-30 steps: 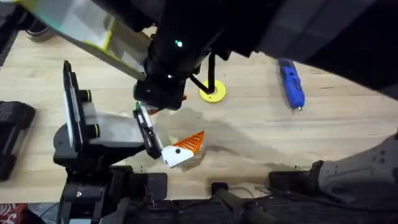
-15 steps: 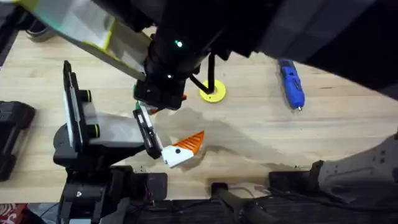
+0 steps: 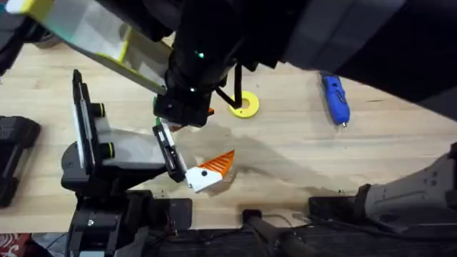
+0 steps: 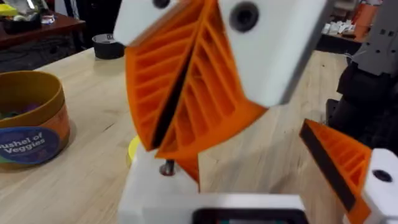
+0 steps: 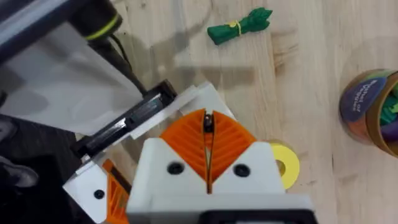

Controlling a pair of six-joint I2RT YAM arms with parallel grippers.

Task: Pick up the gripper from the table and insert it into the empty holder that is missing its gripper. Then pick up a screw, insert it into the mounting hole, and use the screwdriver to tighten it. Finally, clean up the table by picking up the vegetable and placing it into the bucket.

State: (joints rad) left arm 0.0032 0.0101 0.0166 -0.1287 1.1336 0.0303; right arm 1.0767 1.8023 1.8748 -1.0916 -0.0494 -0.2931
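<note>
Right gripper (image 5: 208, 152) jaws pinched on screw (image 5: 209, 122), frame centre, above holder (image 5: 146, 112); slight tilt risks dropping it onto desk (image 5: 298, 93).

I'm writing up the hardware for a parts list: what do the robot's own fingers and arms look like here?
Each gripper has two white angular finger blocks with dark round screw holes, each bearing an orange ribbed wedge pad. The arm links are black; in the overhead view one carries a small green light and thin black cables.
</note>
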